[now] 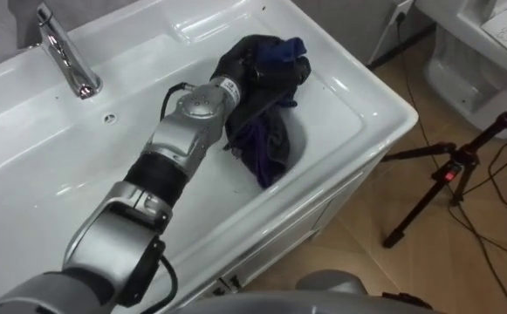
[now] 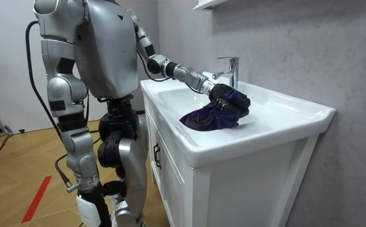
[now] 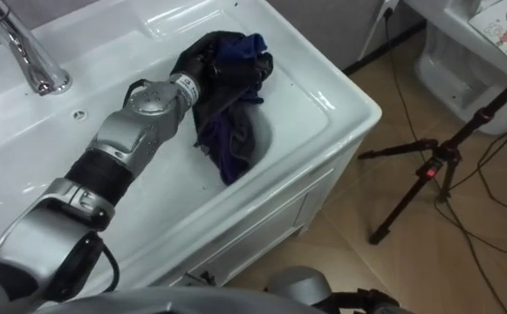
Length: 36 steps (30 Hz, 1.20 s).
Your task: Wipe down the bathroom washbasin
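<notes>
A dark blue and purple cloth (image 1: 270,144) lies bunched against the right wall of the white basin (image 1: 384,96), draped down towards the bowl's middle. My left hand (image 1: 240,65) reaches in from the lower left and is curled into the top of the cloth, and in the room view the left hand (image 2: 219,93) holds the cloth (image 2: 205,118) at the basin's near end. The chrome faucet (image 1: 65,52) stands at the back left of the basin. I stand at the basin's front corner, and my right hand (image 2: 88,200) hangs by my side.
A black tripod (image 1: 445,174) with cables stands on the wooden floor right of the basin, beside a white fixture (image 1: 462,78). The basin sits on a white cabinet (image 2: 170,176) against a grey wall, under a small shelf (image 2: 211,5).
</notes>
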Motion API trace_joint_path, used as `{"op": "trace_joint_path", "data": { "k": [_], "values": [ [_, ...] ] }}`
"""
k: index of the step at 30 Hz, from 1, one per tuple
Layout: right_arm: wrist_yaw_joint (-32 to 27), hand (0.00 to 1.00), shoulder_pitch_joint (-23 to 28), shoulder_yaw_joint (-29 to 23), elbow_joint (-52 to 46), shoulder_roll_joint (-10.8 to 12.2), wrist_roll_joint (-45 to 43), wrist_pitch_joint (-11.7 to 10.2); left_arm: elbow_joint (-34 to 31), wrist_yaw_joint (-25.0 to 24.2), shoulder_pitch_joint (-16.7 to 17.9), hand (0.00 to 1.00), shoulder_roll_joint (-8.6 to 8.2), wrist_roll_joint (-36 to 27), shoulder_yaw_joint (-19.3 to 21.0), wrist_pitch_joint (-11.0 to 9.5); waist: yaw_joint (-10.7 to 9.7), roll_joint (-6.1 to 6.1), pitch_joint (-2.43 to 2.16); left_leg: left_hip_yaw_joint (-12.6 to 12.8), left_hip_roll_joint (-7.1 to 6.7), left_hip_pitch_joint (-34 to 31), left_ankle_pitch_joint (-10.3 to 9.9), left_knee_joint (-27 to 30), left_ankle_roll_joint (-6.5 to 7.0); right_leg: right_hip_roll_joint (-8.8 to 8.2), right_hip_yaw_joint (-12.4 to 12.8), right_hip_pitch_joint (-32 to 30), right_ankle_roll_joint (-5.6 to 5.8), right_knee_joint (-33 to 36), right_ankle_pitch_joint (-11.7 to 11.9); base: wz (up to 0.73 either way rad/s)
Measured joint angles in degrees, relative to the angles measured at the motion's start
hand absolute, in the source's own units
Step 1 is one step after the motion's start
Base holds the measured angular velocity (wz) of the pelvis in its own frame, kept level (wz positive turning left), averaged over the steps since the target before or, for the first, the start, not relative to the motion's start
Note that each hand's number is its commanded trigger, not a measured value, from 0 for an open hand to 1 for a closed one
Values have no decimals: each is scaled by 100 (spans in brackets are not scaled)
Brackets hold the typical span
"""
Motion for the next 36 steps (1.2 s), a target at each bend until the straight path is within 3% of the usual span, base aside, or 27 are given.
{"op": "trace_joint_path", "data": {
  "k": [5, 13, 16, 20, 23, 24, 25, 26, 27, 30, 36],
  "values": [
    [-88, 0, -5, -7, -12, 32, -2, 6, 50, 5, 7, 100, 39, 69, 1, 33, 45, -22, 15, -1, 7, 4, 0, -3, 0, -5, -8, 3, 0, -2, 0, 0],
    [-148, 0, -48, -22, -9, 59, -217, 42, 398, 80, 423, 100, 67, 1164, 131, 108, 99, -55, 40, 15, -3, 140, 0, -10, 0, -6, 17, 113, 0, 18, 0, -2],
    [-144, 0, -36, -25, -11, 48, -339, 56, 843, 150, 452, 100, 115, 1635, 131, 104, 154, -54, 39, 15, -8, 159, 0, -14, 0, -6, 13, 114, 0, 14, 0, -2],
    [-164, 0, 78, -79, -8, 41, -363, 62, 1062, 270, 872, 100, 251, 1881, 139, 96, 242, -34, 18, 8, -13, 162, -1, -18, -1, 20, -2, 130, -15, -3, 9, 3],
    [-176, 0, 136, -122, -14, 38, -333, 62, 1348, 388, 998, 100, 256, 1961, 254, -104, 422, -18, 6, -5, 2, 258, 0, -16, -1, 42, -16, 228, -44, 18, 0, -2],
    [-182, 0, 165, -118, -34, 37, -280, 58, 1392, 431, 1128, 100, 252, 2064, 373, -169, 481, -25, -41, -5, 9, 274, 0, 0, -1, 50, -10, 245, -58, 20, -10, -12],
    [-188, 0, 187, -122, -46, 38, -266, 57, 1420, 453, 1170, 100, 250, 2136, 406, -199, 506, -16, -53, -4, 11, 292, 0, 3, -1, 52, -6, 269, -62, 9, -13, -5],
    [-208, 0, 224, -144, -53, 38, -257, 62, 1482, 509, 1289, 100, 241, 2314, 497, -283, 567, -40, -36, -3, 18, 340, 0, -4, -1, 65, 39, 310, -71, -4, -22, 0],
    [-217, 0, 262, -195, -67, 36, -252, 61, 1554, 568, 1409, 100, 245, 2504, 581, -388, 622, -22, -60, -3, 25, 371, 0, -5, -2, 72, 42, 330, -85, 8, -33, -4],
    [-224, 0, 332, -232, -89, 45, -211, 57, 1739, 708, 1618, 100, 269, 2816, 738, -605, 697, -27, -75, 6, 38, 484, 1, -2, -3, 87, 38, 423, -104, 11, -79, 4],
    [-205, 0, 349, -237, -255, 49, -754, 54, 1985, 860, 1741, 100, 283, 3861, 913, -828, 888, -48, -79, 13, 37, 518, 1, -4, -4, 90, 18, 388, -114, 137, -175, 0]
  ]
}}
